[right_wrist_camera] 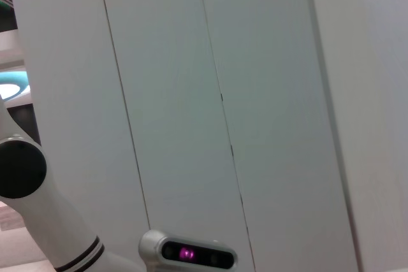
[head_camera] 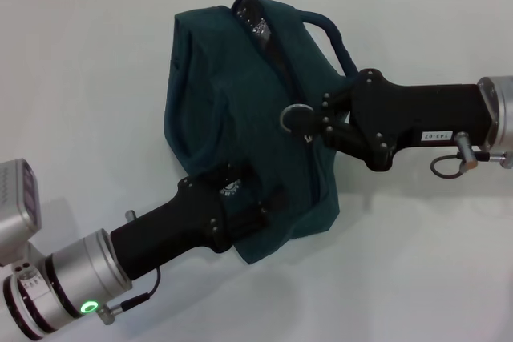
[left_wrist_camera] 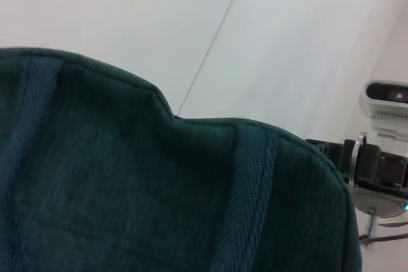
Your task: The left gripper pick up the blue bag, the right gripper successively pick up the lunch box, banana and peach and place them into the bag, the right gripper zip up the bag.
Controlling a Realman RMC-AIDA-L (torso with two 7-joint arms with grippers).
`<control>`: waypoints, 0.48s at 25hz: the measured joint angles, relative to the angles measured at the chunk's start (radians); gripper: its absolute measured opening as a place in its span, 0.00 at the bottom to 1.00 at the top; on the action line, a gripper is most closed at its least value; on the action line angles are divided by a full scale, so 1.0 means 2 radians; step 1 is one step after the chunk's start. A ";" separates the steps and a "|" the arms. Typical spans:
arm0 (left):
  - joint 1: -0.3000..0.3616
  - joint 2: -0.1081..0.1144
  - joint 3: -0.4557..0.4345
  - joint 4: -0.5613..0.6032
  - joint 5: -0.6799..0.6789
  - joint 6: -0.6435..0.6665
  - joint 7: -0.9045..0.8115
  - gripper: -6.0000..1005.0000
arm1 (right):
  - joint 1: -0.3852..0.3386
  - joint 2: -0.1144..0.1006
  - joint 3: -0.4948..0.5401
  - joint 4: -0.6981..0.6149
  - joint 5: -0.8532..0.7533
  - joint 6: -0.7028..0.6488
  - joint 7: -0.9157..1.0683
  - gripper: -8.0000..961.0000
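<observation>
The right gripper is pinched on the zipper ring at mid-bag; the left gripper is closing on the bag's near edge; zipping is under way, judging by the foil gap at the far end; next, a steady pull along the seam.

**My two arms, as they look on screen**

On my head camera, the left gripper is a black claw on a thick black wrist, bolted to a silver cylindrical segment with a glowing green ring light and a thin black cable looping beside it. The right gripper is black too, studded with small screws, its wrist carrying a small white label. Behind that sits a silver segment with a grey cable loop. My right wrist camera shows a white limb with a black round joint and dark bands.
</observation>
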 joint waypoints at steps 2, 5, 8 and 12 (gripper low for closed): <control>0.002 0.000 0.000 0.000 0.000 0.000 0.012 0.77 | -0.003 0.000 0.000 0.000 0.000 0.002 0.000 0.02; 0.005 0.000 0.000 -0.003 0.000 0.002 0.034 0.67 | -0.007 0.000 0.002 0.000 0.002 0.010 0.000 0.02; 0.004 0.000 0.000 -0.018 -0.001 0.003 0.063 0.60 | -0.012 0.000 0.001 0.000 0.015 0.021 -0.002 0.02; 0.003 0.000 0.000 -0.033 -0.001 0.004 0.096 0.51 | -0.013 0.001 -0.001 0.006 0.033 0.027 -0.007 0.02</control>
